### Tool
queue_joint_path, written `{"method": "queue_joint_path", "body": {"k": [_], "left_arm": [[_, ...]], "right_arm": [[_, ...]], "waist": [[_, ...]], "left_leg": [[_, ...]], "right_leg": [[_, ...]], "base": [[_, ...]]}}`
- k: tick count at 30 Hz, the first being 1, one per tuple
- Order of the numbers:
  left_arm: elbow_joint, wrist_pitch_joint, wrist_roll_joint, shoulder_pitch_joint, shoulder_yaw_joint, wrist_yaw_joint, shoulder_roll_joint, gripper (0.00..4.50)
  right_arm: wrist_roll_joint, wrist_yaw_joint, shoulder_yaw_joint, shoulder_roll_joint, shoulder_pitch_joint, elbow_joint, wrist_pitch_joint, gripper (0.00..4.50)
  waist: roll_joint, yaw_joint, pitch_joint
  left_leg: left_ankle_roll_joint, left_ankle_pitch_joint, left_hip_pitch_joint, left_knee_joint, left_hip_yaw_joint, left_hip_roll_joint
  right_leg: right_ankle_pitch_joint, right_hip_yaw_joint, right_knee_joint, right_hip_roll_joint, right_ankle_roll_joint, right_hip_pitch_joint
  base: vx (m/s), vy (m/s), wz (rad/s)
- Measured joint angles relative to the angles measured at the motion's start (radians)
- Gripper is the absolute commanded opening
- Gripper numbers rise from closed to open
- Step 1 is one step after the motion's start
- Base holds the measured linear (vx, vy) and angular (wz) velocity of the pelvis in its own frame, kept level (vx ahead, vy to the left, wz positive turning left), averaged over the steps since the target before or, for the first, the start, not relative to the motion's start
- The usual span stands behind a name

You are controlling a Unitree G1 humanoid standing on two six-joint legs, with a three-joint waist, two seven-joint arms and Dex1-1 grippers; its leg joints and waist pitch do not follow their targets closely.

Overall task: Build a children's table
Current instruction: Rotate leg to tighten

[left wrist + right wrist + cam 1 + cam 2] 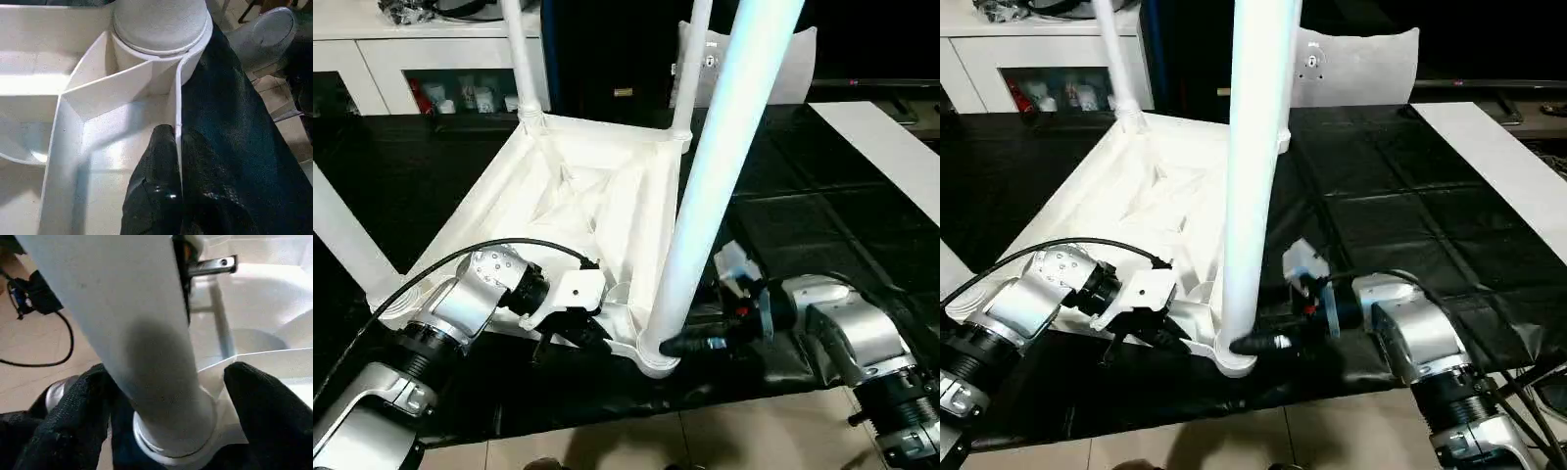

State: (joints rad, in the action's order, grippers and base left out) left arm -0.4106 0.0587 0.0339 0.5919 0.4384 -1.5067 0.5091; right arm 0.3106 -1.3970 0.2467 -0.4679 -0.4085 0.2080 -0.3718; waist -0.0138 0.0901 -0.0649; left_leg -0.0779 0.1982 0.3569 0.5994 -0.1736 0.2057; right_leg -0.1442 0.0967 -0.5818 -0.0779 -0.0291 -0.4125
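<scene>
- The tabletop [578,186] lies upside down on the black-covered surface [822,196], its raised rim and ribbed underside facing up.
- Legs stand in its corner sockets. The near leg [724,157] rises from the near corner socket [656,357], the tabletop corner closest to the robot, and leans up and away from there.
- Two far legs [521,59] stand at the corners farthest from that near socket; another leg [342,240] slants off from the tabletop's left corner.
- The left hand [177,161] is pinched shut on the tabletop's thin rim just beside the near corner socket, one black finger [156,166] inside the rim and the other outside against the black cover.
- The right hand [166,396] stands wide at the foot of the near leg, just above the socket; its black fingers [264,401] flank the leg on either side. From the right wrist view I cannot tell whether they press on it.
- A flat white board strip [891,147] lies on the surface well to the right of the tabletop.
- A white cabinet [401,59] stands beyond the surface, behind the tabletop's far left corner.
- Pale floor tiles [744,431] show below the surface's near edge, under the near socket.
</scene>
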Motion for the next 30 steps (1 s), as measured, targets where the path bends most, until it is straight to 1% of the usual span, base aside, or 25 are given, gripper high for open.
{"method": "queue_joint_path", "body": {"k": [7, 8, 9, 11, 12, 15, 16, 17, 19, 22, 24, 25, 28, 29, 30], "left_arm": [[-0.013, -0.017, 0.0, 0.005, 0.001, 0.0, 0.0, 0.0], [-0.019, -0.02, 0.0, 0.007, 0.001, 0.0, -0.003, 0.0], [-0.02, -0.022, 0.0, 0.008, 0.001, 0.0, -0.003, 0.0], [-0.025, -0.025, 0.0, 0.008, 0.001, 0.0, -0.004, 0.0], [-0.026, -0.026, 0.0, 0.008, 0.001, 0.0, -0.004, 0.0], [-0.026, -0.028, 0.0, 0.009, 0.001, 0.0, -0.004, 0.0], [-0.026, -0.028, 0.0, 0.008, 0.001, 0.0, -0.004, 0.0], [-0.026, -0.027, 0.0, 0.008, 0.0, 0.0, -0.004, 0.0], [-0.026, -0.02, -0.001, 0.008, -0.002, 0.001, -0.004, 0.0], [-0.021, 0.053, -0.001, 0.008, -0.015, 0.024, -0.011, 0.0], [-0.015, 0.122, 0.002, 0.008, -0.038, 0.073, -0.011, 0.0], [-0.013, 0.149, 0.004, 0.008, -0.047, 0.097, -0.014, 0.0], [0.001, 0.24, 0.015, 0.008, -0.082, 0.193, -0.052, 0.0], [0.007, 0.284, 0.022, 0.008, -0.093, 0.239, -0.078, 0.0], [0.01, 0.316, 0.026, 0.008, -0.101, 0.274, -0.098, 0.0]], "right_arm": [[-0.003, -0.007, 0.015, 0.005, -0.012, 0.004, 0.003, 3.02], [-0.003, -0.007, 0.019, 0.006, -0.018, 0.005, 0.004, 2.82], [-0.003, -0.007, 0.021, 0.006, -0.02, 0.005, 0.004, 2.82], [-0.003, -0.009, 0.025, 0.006, -0.022, 0.005, 0.004, 2.61], [-0.003, -0.009, 0.026, 0.006, -0.022, 0.005, 0.004, 2.61], [-0.003, -0.008, 0.026, 0.007, -0.022, 0.006, 0.004, 2.26], [-0.002, -0.007, 0.025, 0.008, -0.022, 0.006, 0.002, 2.26], [-0.002, -0.004, 0.023, 0.011, -0.022, 0.005, -0.005, 2.17], [-0.001, 0.004, 0.021, 0.015, -0.021, 0.0, -0.019, 2.17], [-0.002, 0.068, 0.01, 0.048, -0.009, -0.016, -0.038, 2.11], [-0.017, 0.165, -0.01, 0.085, -0.001, -0.032, -0.058, 2.08], [-0.028, 0.21, -0.02, 0.105, -0.001, -0.036, -0.066, 2.08], [-0.046, 0.357, -0.076, 0.169, 0.005, -0.031, -0.091, 2.04], [-0.058, 0.418, -0.097, 0.189, 0.005, -0.025, -0.098, 2.03], [-0.07, 0.466, -0.111, 0.206, 0.005, -0.022, -0.1, 2.03]], "waist": [[0.0, 0.0, 0.0], [0.0, 0.0, 0.0], [0.0, 0.001, 0.0], [0.0, 0.001, 0.0], [0.0, 0.0, 0.0], [0.0, 0.0, 0.0], [0.0, 0.0, 0.0], [0.0, 0.0, 0.0], [0.0, -0.001, 0.0], [0.0, -0.004, 0.0], [0.0, -0.012, 0.0], [-0.001, -0.019, 0.0], [-0.001, -0.052, 0.0], [-0.001, -0.068, 0.0], [-0.001, -0.08, -0.001]], "left_leg": [[0.0, 0.0, 0.0, 0.002, 0.0, 0.0], [-0.001, 0.0, 0.0, 0.002, 0.0, 0.0], [-0.001, 0.0, 0.0, 0.002, 0.0, 0.0], [-0.001, 0.0, 0.0, 0.002, 0.0, 0.0], [-0.001, 0.0, 0.0, 0.002, 0.0, 0.0], [-0.001, 0.0, 0.0, 0.002, 0.0, 0.0], [-0.001, 0.0, 0.0, 0.002, 0.0, 0.0], [-0.001, 0.0, -0.001, 0.002, 0.0, 0.0], [-0.002, 0.0, -0.001, 0.002, 0.0, 0.0], [-0.003, -0.002, -0.004, 0.002, 0.0, 0.001], [-0.005, -0.003, -0.007, 0.002, 0.0, 0.0], [-0.006, -0.003, -0.008, 0.002, 0.001, 0.0], [-0.009, -0.005, -0.007, 0.003, 0.002, 0.0], [-0.009, -0.005, -0.006, 0.002, 0.002, 0.0], [-0.009, -0.005, -0.006, 0.002, 0.003, 0.001]], "right_leg": [[-0.002, 0.0, -0.002, 0.0, 0.003, 0.0], [-0.002, 0.0, -0.003, 0.0, 0.003, 0.0], [-0.002, 0.0, -0.003, 0.0, 0.003, 0.0], [-0.002, 0.0, -0.003, 0.0, 0.003, 0.0], [-0.002, 0.0, -0.003, 0.0, 0.003, 0.0], [-0.002, 0.0, -0.003, 0.0, 0.003, 0.0], [-0.002, 0.0, -0.003, 0.0, 0.003, 0.0], [-0.002, 0.0, -0.003, 0.0, 0.003, 0.0], [-0.002, 0.0, -0.004, 0.0, 0.003, 0.0], [-0.002, 0.0, -0.006, 0.0, 0.004, 0.001], [-0.003, -0.001, -0.01, 0.0, 0.005, 0.002], [-0.003, 0.0, -0.01, 0.0, 0.005, 0.002], [-0.003, 0.002, -0.007, 0.0, 0.006, 0.002], [-0.003, 0.003, -0.003, 0.0, 0.006, 0.003], [-0.003, 0.005, 0.0, 0.0, 0.006, 0.004]], "base": [[0.0, 0.0, 0.0], [0.0, 0.0, 0.0], [0.0, 0.0, 0.0], [0.0, 0.0, 0.0], [0.0, 0.0, 0.0], [0.0, 0.0, 0.0], [0.0, 0.0, 0.0], [0.0, 0.0, 0.0], [0.0, 0.0, 0.0], [0.0, 0.0, 0.0], [0.0, 0.0, 0.0], [0.0, 0.0, 0.0], [0.0, 0.0, 0.0], [0.0, 0.0, 0.0], [0.0, 0.0, 0.0]]}}
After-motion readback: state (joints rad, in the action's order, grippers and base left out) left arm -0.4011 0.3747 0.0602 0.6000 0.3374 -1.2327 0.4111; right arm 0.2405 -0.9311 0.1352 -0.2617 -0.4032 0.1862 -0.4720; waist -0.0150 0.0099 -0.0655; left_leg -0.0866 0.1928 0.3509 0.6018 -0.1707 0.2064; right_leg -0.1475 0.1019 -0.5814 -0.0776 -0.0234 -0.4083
